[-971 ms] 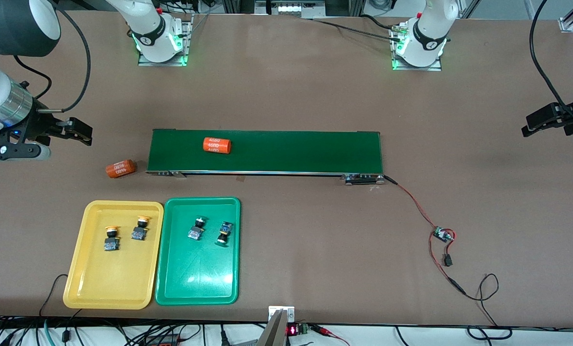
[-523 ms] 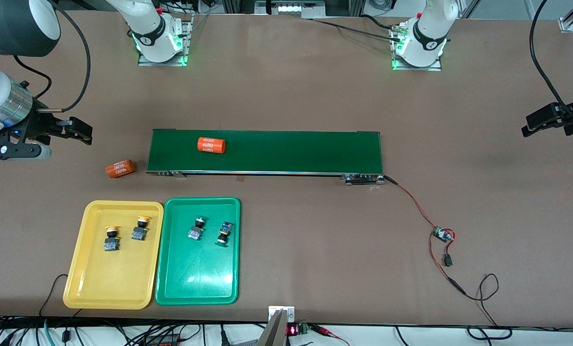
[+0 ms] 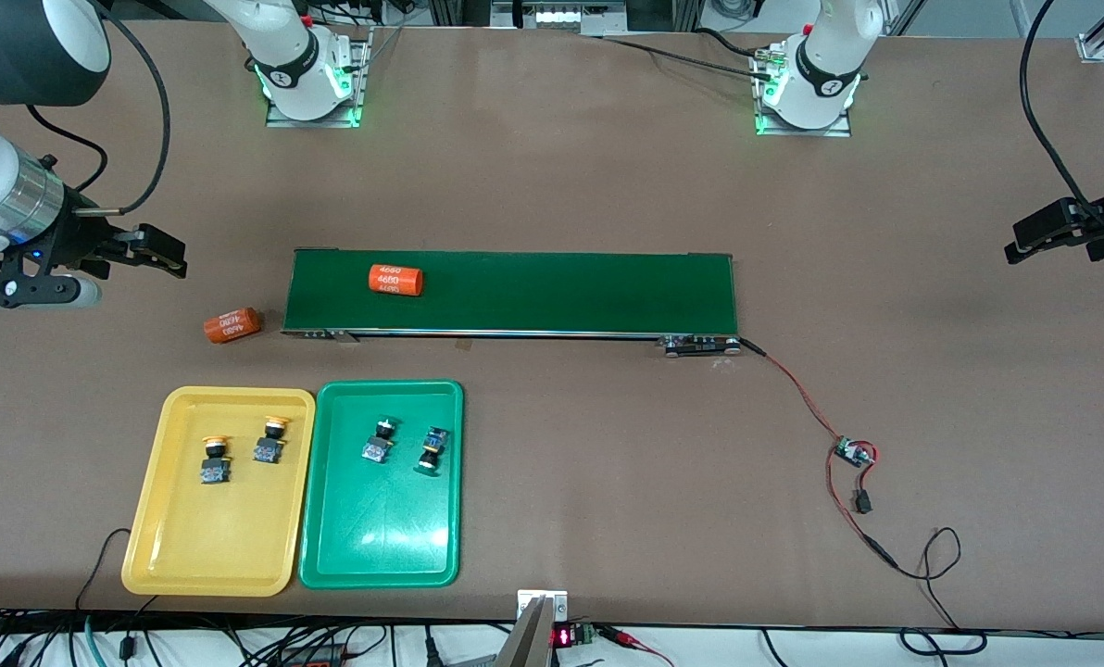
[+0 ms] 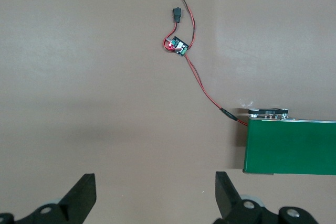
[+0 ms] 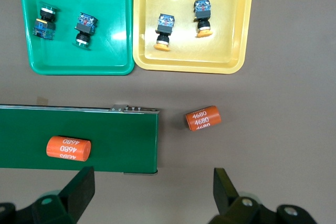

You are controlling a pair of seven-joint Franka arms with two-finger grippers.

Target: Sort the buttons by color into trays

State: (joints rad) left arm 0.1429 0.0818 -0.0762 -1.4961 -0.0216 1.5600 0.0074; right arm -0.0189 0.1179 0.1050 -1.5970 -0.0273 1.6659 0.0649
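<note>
Sort looks done from here: two yellow-capped buttons (image 3: 242, 451) lie in the yellow tray (image 3: 202, 556), two green-capped buttons (image 3: 404, 448) in the green tray (image 3: 381, 556), colours matched. Both arms are parked clear, I'd say to keep the trays unobstructed. Left gripper (image 4: 155, 195) hangs over bare counter (image 3: 932, 371) by the conveyor belt (image 3: 561, 292) end, fingers wide apart, empty. Right gripper (image 5: 152, 192) is over the belt's end by the loose orange cylinder (image 3: 232, 325), fingers also spread, holding nothing.

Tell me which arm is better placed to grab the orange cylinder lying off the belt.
Probably the right: its open gripper hangs near that cylinder. The left gripper waits at the table's other end.
</note>
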